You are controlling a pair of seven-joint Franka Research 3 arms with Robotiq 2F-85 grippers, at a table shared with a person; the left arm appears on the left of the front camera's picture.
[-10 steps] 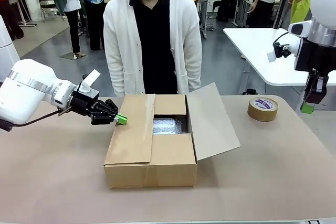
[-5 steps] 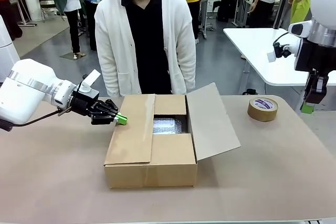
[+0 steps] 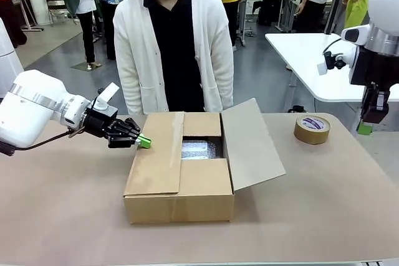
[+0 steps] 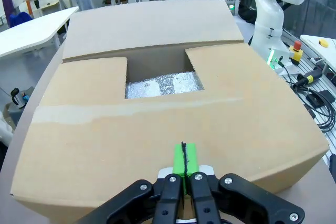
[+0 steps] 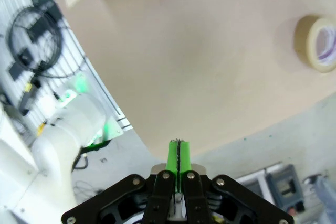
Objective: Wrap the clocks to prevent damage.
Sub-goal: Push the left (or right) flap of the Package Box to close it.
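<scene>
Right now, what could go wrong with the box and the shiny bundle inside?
1. The shut left gripper sits right at the left flap of the cardboard box; a hard push could slide the box or dent that flap.
2. The right flap stands open, so the bubble-wrapped clocks show through the gap and something could drop onto them.
3. The tape roll lies near the right gripper, which might knock it.

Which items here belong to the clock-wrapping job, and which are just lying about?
In the job:
- bubble-wrapped clocks, inside the cardboard box
- left end effector, shut, at the box's left side

- tape roll, right of the box
- right end effector, shut, raised at the far right

Lying about:
- nothing on the table
</scene>
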